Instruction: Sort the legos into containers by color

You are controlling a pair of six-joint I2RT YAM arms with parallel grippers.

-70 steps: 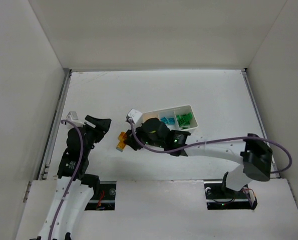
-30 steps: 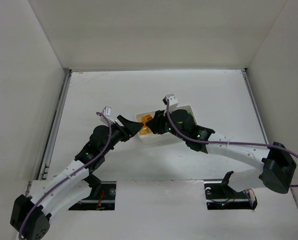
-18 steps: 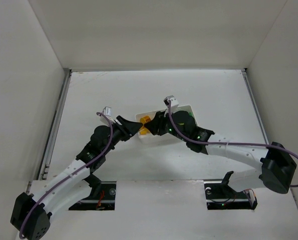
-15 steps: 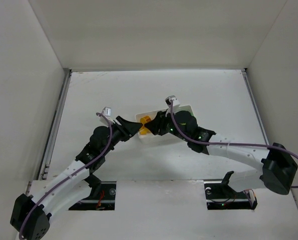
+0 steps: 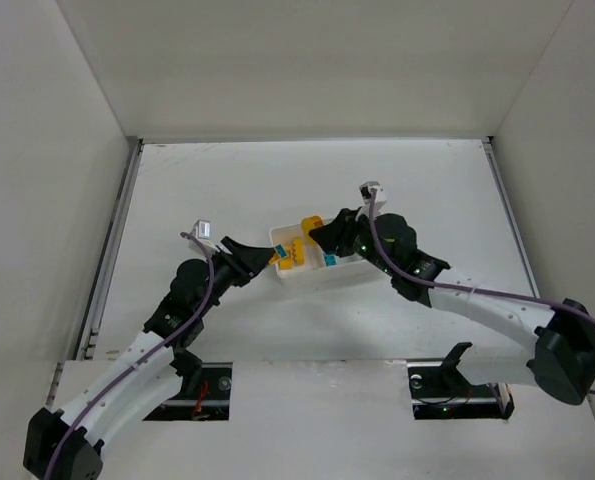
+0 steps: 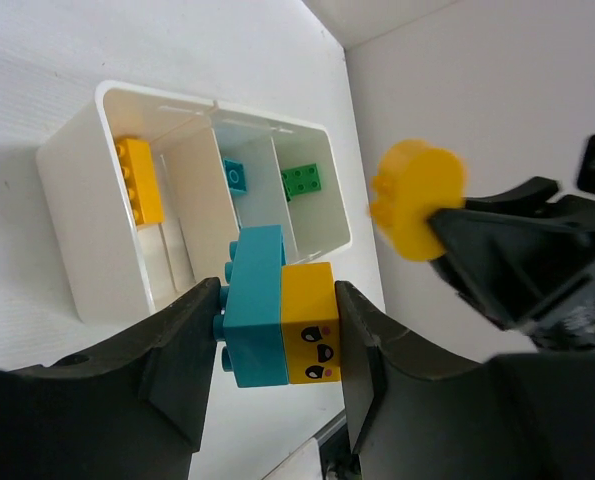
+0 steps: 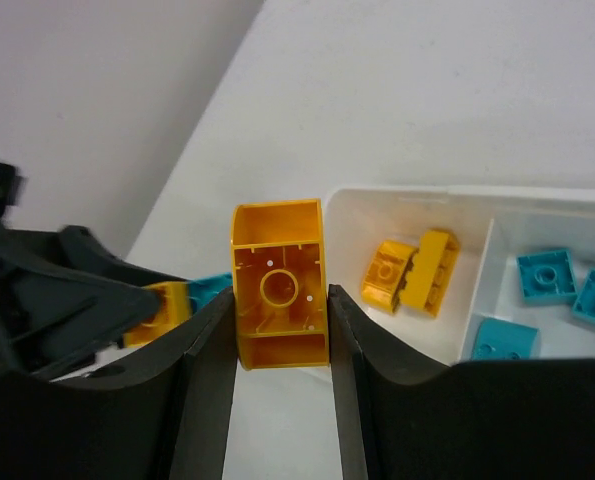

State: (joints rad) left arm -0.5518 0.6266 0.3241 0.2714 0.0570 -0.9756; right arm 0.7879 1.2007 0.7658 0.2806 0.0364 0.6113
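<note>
My left gripper (image 6: 277, 305) is shut on a cyan brick (image 6: 252, 300) joined to a yellow face brick (image 6: 312, 325), held above the table near the tray's left end (image 5: 265, 258). My right gripper (image 7: 279, 300) is shut on a hollow yellow rounded brick (image 7: 279, 285), held over the tray's left end (image 5: 314, 228). The white tray (image 6: 77, 230) holds orange, cyan and green bricks (image 6: 304, 180), one color per compartment. The right wrist view shows two orange bricks (image 7: 412, 272) and cyan bricks (image 7: 547, 275) inside.
The tray (image 5: 352, 272) lies mid-table between both arms. White walls enclose the table on the left, back and right. The two grippers sit close together at the tray's left end.
The two grippers, which met at the orange piece, have drawn apart. The right one moved right and back with the yellow rounded brick. The left one pulled back left with the cyan-yellow pair.
</note>
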